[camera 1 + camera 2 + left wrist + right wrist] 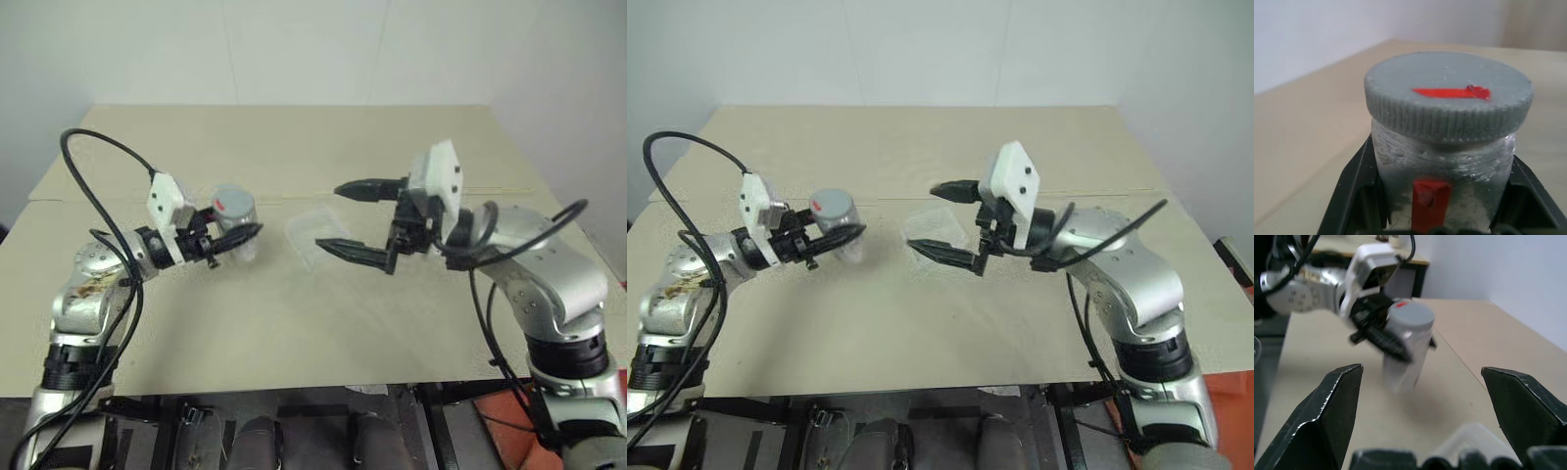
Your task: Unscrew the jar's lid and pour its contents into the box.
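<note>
Two hands are working over the beige worktop [294, 323], matte and flat with a faint seam line running across it. Left hand [227, 238] is gripping the jar [235, 217] by its body, black fingers [1352, 191] clamped together on both sides, jar held up off the surface just left of centre. Jar is sitting roughly upright in the grip: short silvery-grey cylinder, wall looking rough and crinkled like foil wrap, red stripe running down it. Lid [1448, 95] is sitting on top, still screwed on: round, flat, dull grey, fine vertical ribbing around the edge, red wedge-shaped mark on its top face.

Right hand [343, 217] is hanging above the worktop with its fingers spread wide apart, holding nothing, pointing sideways toward the jar. Its fingers are black, tapered, hard plastic with angular faceted tips.

Box [315, 233] is lying on the worktop between the two hands, under the right hand's fingertips and apart from the jar: shallow clear plastic tray, rounded corners, glossy. Can't tell what is inside the jar or the box.
</note>
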